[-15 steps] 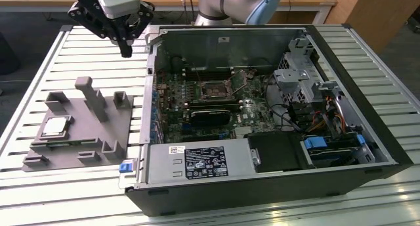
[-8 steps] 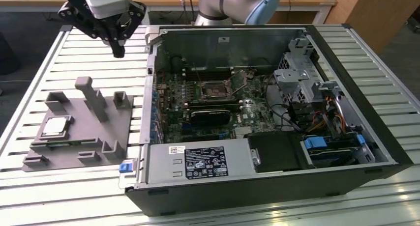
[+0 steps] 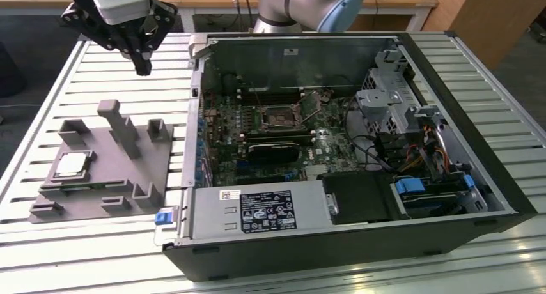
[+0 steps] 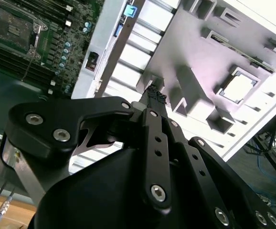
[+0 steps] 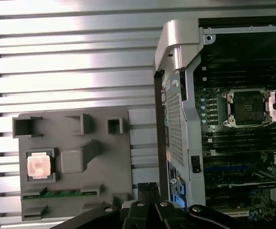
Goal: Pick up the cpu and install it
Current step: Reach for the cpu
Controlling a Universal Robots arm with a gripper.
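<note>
CPU [image 3: 73, 165] in tray [image 3: 109, 177], pickup not begun

Chip sits in a tray pocket, lower part of the exterior view's left. Claw [image 3: 142, 69] clenched, empty, hovers at upper left, well apart. Step: approach. Grasp calls for claw above chip, released. Socket [image 3: 280, 117] looks vacant.

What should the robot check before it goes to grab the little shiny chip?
1. The cpu lies flat in its pocket of the grey tray: ok.
2. Nothing lies on top of the cpu: ok.
3. The gripper holds nothing: ok.
4. The gripper is open for a grab: not ok, it is shut.
5. The gripper is above the cpu: not ok, it hangs nearer the computer case.
6. The socket has no chip in it: ok.
</note>
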